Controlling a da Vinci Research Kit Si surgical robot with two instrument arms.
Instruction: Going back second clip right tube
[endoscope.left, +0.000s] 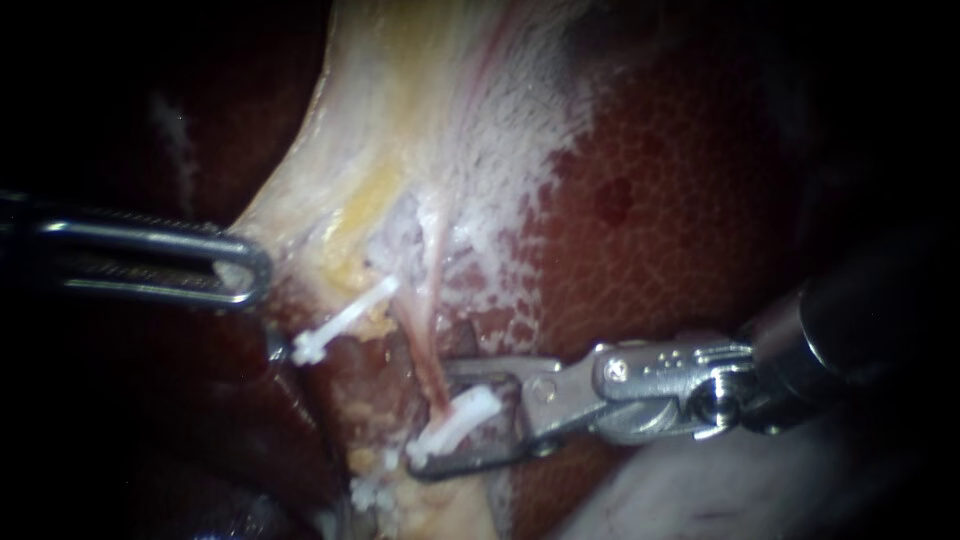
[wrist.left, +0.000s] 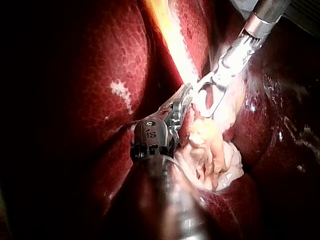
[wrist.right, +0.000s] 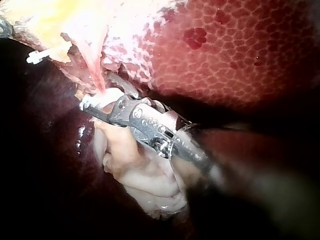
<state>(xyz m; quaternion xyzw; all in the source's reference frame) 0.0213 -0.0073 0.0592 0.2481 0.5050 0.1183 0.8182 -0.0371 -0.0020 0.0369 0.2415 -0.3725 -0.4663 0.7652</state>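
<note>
Endoscope view: pincer of right instrument (endoscope.left: 432, 420) released, spread around white clip (endoscope.left: 470, 408) on right tube (endoscope.left: 430, 350), not clamping it. Lies across tube, long axis diagonal, just ahead of pincer hinge. Probably needs straight pull-back rightward. Left instrument (endoscope.left: 255, 270) well apart at pale tissue edge.
</note>
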